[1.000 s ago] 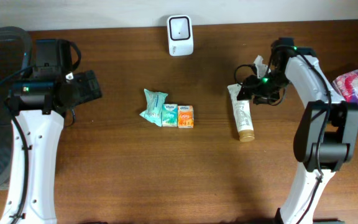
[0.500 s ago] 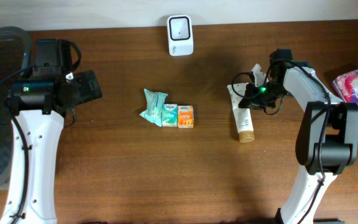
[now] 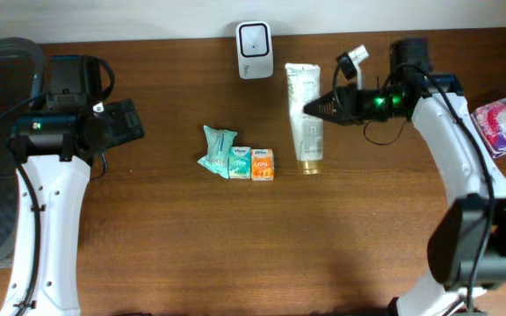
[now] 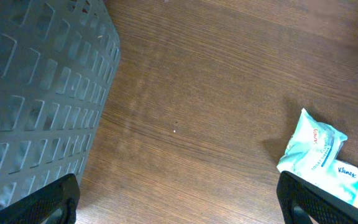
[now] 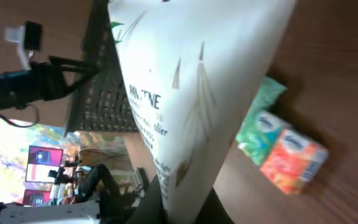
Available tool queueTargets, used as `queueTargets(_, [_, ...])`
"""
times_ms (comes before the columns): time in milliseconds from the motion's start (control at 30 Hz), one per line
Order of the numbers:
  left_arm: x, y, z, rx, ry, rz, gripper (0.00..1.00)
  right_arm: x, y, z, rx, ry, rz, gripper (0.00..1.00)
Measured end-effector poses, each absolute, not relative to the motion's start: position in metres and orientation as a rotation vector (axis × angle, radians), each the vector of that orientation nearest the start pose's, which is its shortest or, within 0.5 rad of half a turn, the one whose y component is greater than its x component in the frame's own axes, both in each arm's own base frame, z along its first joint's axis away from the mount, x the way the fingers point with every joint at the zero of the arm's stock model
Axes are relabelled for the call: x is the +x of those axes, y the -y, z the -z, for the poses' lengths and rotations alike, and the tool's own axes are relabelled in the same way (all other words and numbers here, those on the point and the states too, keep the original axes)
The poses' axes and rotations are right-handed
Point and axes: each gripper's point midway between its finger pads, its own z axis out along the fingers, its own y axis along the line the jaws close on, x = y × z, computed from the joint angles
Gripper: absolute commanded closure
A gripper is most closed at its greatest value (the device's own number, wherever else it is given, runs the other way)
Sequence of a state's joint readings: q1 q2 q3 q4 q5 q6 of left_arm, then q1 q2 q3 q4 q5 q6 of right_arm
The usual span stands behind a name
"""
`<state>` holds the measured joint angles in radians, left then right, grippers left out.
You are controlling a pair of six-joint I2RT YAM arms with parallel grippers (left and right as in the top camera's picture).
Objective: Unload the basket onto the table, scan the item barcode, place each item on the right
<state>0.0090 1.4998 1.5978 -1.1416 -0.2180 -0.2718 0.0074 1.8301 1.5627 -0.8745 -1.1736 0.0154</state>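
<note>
Because its barcode must likely face the white scanner (image 3: 255,50), the right end effector (image 3: 313,107) grips the Pantene tube (image 3: 304,118) just beside it, while the left end effector (image 3: 123,123) hangs wide open near the grey basket (image 4: 36,93).

PANTENE runs along the white tube (image 5: 185,106), centre frame; a cropped Kleenex logo marks the teal tissue pack (image 4: 345,177), lower right.

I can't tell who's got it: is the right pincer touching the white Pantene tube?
Touching. In the overhead view the right pincer closes on the Pantene tube at its edge; the right wrist view shows the tube filling its grip.
</note>
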Motion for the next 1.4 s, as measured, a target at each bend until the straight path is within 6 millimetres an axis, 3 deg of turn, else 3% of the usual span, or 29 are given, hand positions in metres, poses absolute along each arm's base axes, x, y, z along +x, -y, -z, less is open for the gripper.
queueTargets(67, [0.36, -0.04, -0.251, -0.437, -2.55, -0.189, 0.01, 0.402, -0.173, -0.25, -0.325, -2.305, -1.464, 0.96])
queueTargets(133, [0.36, -0.04, -0.251, -0.437, -2.551, -0.189, 0.01, 0.409, -0.216, -0.266, -0.275, -2.315, -1.395, 0.96])
queueTargets(200, [0.36, -0.04, -0.251, -0.437, -2.551, -0.189, 0.01, 0.408, -0.248, -0.271, -0.233, -2.32, -1.403, 0.96])
queueTargets(267, [0.361, -0.04, -0.251, -0.437, -2.55, -0.189, 0.01, 0.404, -0.263, -0.269, -0.184, -2.354, -1.401, 0.96])
queueTargets(467, [0.361, -0.04, -0.251, -0.437, -2.55, -0.189, 0.01, 0.401, -0.267, -0.263, -0.047, -2.425, -1.42, 0.96])
queueTargets(733, [0.36, -0.04, -0.251, -0.437, -2.55, -0.189, 0.01, 0.4, -0.267, -0.261, -0.063, -2.427, -1.409, 0.96])
queueTargets(800, [0.361, -0.04, -0.251, -0.437, -2.55, -0.189, 0.01, 0.4, -0.256, -0.243, -0.043, -2.492, -1.281, 0.96])
queueTargets(867, [0.361, -0.04, -0.252, -0.437, -2.549, -0.189, 0.01, 0.397, -0.215, -0.199, 0.126, -2.666, -0.904, 0.96])
queueTargets(933, [0.361, -0.04, -0.252, -0.437, -2.549, -0.189, 0.01, 0.396, -0.166, -0.171, 0.237, -2.738, -0.492, 0.96])
queueTargets(967, [0.36, -0.04, -0.251, -0.437, -2.551, -0.19, 0.01, 0.394, -0.148, -0.165, 0.269, -2.752, -0.348, 0.96])
queueTargets(1033, [0.36, -0.04, -0.251, -0.437, -2.551, -0.189, 0.01, 0.392, -0.09, -0.157, 0.329, -2.721, 0.11, 0.96])
queueTargets(1067, [0.36, -0.04, -0.251, -0.437, -2.55, -0.189, 0.01, 0.394, -0.077, -0.152, 0.317, -2.706, 0.226, 0.96])
queueTargets(1167, [0.36, -0.04, -0.251, -0.437, -2.55, -0.189, 0.01, 0.392, -0.05, -0.089, 0.201, -2.805, 0.573, 0.94])
queueTargets(1233, [0.361, -0.04, -0.252, -0.437, -2.55, -0.189, 0.01, 0.385, -0.039, -0.051, 0.122, -2.879, 0.733, 0.82])
queueTargets(1300, [0.361, -0.04, -0.252, -0.437, -2.55, -0.189, 0.01, 0.383, -0.036, -0.047, 0.095, -2.885, 0.77, 0.71])
queueTargets(1400, [0.361, -0.04, -0.251, -0.437, -2.55, -0.189, 0.01, 0.379, -0.06, -0.038, 0.087, -2.981, 0.562, 0.61])
